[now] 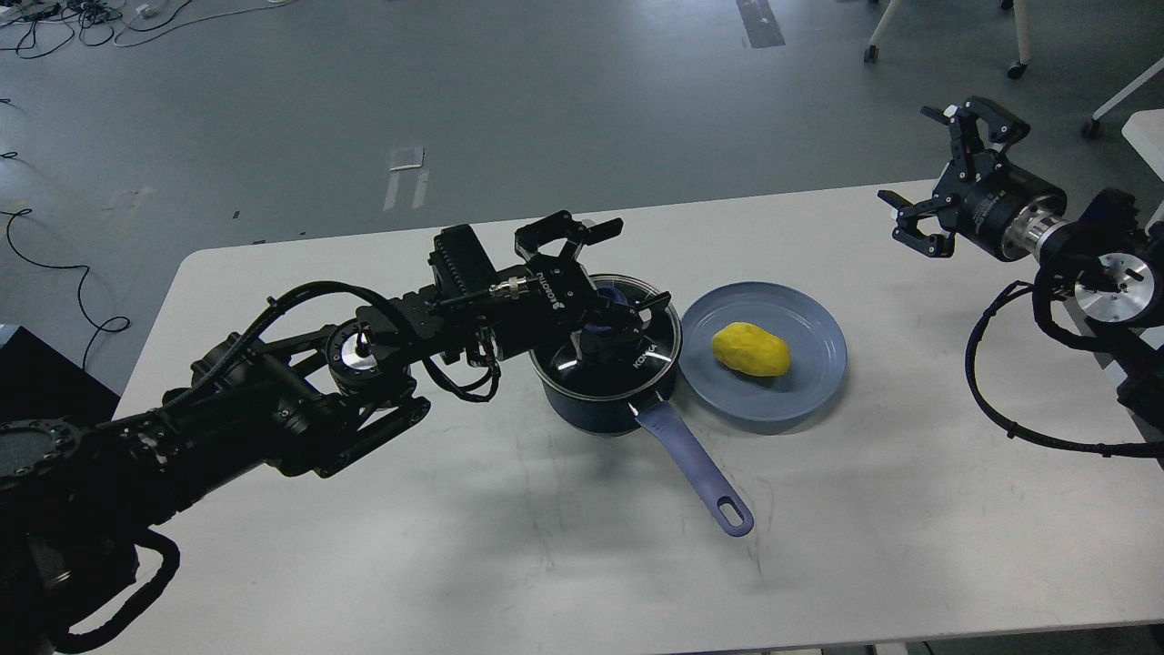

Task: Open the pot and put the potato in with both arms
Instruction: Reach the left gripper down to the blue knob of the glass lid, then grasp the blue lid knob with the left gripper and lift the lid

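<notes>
A dark pot point(600, 400) with a purple handle point(696, 468) stands mid-table. Its glass lid point(637, 350) is on, with a purple knob point(611, 297) partly hidden by my arm. A yellow potato point(750, 349) lies on a blue plate point(809, 382) to the right of the pot. My left gripper point(627, 268) is open, its fingers spread over the lid around the knob. My right gripper point(946, 173) is open and empty, raised above the table's far right edge, well clear of the plate.
The white table point(455, 546) carries only the pot and the plate. My left arm point(318, 391) stretches across the table's left half. Chair legs and a white table corner point(1141, 127) stand beyond the right edge.
</notes>
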Available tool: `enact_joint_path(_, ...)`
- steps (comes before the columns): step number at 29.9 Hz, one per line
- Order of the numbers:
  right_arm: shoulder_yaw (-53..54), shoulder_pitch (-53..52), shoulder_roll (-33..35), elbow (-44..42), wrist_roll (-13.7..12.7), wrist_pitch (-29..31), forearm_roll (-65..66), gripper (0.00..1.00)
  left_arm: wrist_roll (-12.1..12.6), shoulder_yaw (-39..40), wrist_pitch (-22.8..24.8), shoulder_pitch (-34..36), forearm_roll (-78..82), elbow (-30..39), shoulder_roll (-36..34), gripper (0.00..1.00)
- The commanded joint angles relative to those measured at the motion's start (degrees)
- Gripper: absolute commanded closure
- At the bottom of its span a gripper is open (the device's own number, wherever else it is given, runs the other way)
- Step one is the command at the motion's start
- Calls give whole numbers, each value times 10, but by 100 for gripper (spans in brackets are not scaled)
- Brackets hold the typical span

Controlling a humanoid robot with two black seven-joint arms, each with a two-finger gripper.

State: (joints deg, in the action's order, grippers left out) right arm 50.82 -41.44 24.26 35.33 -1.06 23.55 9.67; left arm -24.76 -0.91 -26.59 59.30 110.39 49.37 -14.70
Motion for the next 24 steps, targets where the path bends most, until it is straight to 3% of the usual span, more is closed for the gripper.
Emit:
enact_joint_path(1, 0, 1, 0, 0, 1, 0, 0, 0, 0, -2, 35, -7, -11, -1, -1, 2)
enact_joint_path(24, -2, 8, -1, 1, 4, -4, 1, 0, -1, -3, 62, -24, -64, -31, 0, 2)
